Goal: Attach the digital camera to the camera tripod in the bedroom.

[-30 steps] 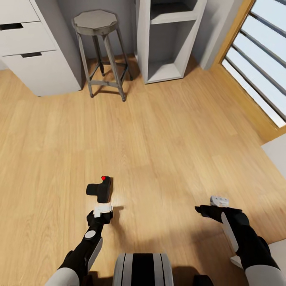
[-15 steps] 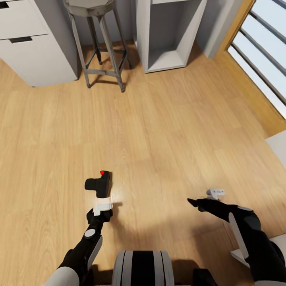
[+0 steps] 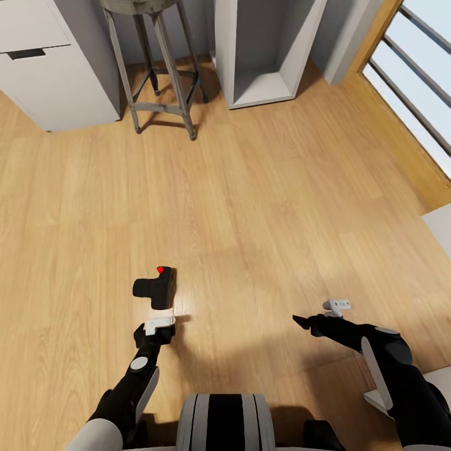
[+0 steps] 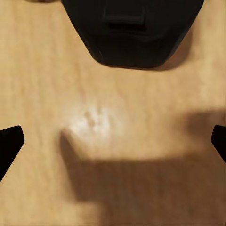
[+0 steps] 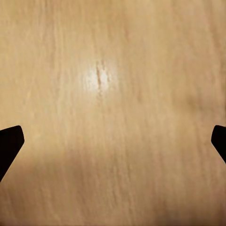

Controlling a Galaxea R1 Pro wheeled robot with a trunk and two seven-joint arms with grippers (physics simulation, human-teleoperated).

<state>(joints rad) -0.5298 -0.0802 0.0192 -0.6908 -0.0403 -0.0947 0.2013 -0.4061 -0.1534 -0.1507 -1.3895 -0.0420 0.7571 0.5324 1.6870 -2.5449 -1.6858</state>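
Note:
The digital camera (image 3: 156, 289), small and black with a red dot on top, lies on the wood plank floor (image 3: 263, 207). My left gripper (image 3: 160, 324) hovers just on the near side of it, open, a small gap from the camera body. The left wrist view has the camera (image 4: 134, 30) ahead of the open left gripper (image 4: 113, 143), with bare floor between the fingertips. My right gripper (image 3: 324, 314) hangs open over bare floor to the right, and in the right wrist view the gripper (image 5: 113, 141) has nothing between its fingers. The camera tripod is out of view.
A grey metal stool (image 3: 153, 62) stands at the back, with a white drawer unit (image 3: 56, 69) to its left and a white open shelf (image 3: 263, 56) to its right. A wood-framed window (image 3: 413, 88) runs along the right. A pale object's corner (image 3: 440, 228) juts in at right.
The whole head view has shifted, so the furniture sits higher in the picture. My right gripper has swung slightly inward, to the left. The camera still lies on the floor before my left gripper.

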